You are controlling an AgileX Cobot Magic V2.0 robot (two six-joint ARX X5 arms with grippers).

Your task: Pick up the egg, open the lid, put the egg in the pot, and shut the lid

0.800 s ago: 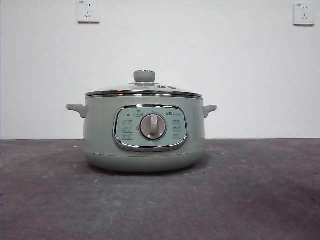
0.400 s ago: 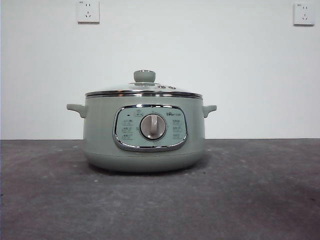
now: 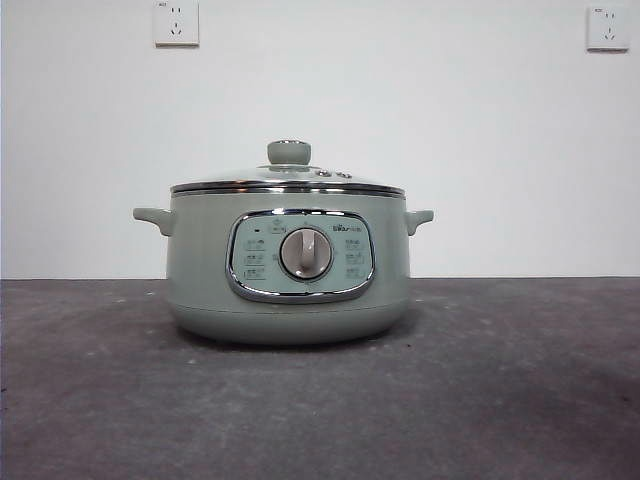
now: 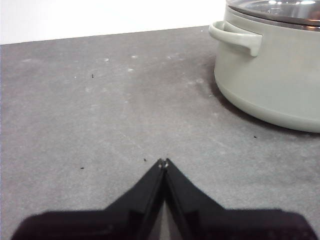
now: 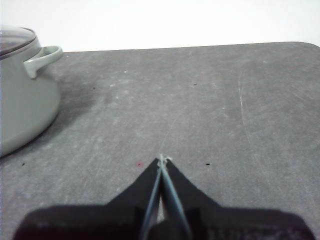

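The sage-green pot (image 3: 288, 265) stands in the middle of the grey table, its silver dial facing the front view. The glass lid (image 3: 288, 181) with its green knob sits shut on the pot. The pot also shows in the left wrist view (image 4: 270, 70) and in the right wrist view (image 5: 22, 95). My left gripper (image 4: 163, 162) is shut and empty over bare table beside one pot handle. My right gripper (image 5: 162, 159) is shut and empty over bare table on the pot's other side. The egg is out of view. Neither gripper shows in the front view.
The grey table (image 3: 500, 400) runs to a white wall with two power sockets (image 3: 176, 22) high up. In the right wrist view the table's far edge and a rounded corner (image 5: 310, 45) show.
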